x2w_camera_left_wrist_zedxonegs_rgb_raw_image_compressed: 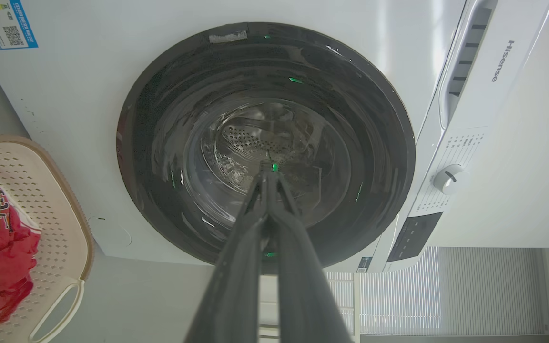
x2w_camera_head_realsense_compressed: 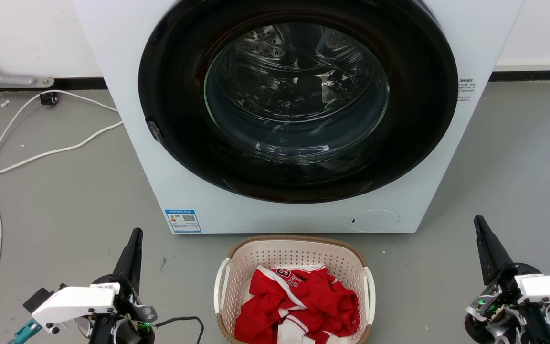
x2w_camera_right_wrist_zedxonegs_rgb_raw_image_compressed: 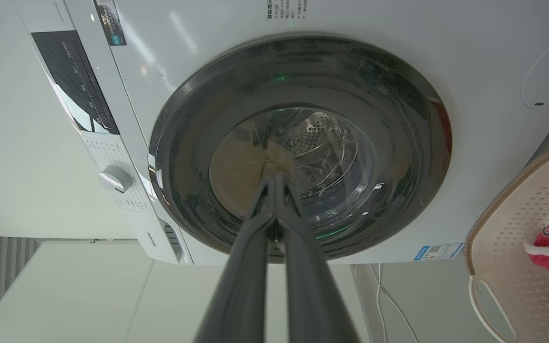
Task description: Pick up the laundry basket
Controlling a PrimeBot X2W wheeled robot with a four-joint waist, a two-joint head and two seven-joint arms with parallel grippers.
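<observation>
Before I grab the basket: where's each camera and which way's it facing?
Head view: on the head, facing forward-down at washing machine and laundry basket; left gripper, right gripper at bottom corners.
Left wrist view: wrist-mounted, along shut fingers at the door; basket at left edge.
Right wrist view: wrist-mounted, along shut fingers at the door; basket at right edge.
Shared: machine and basket.

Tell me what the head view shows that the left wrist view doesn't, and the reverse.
Head view adds white cables on the floor and the right pincer. Left wrist view adds the washer's dial and dark control panel. Both share the laundry basket holding red clothing, the washer's round door, the blue label and the left pincer, shut.
</observation>
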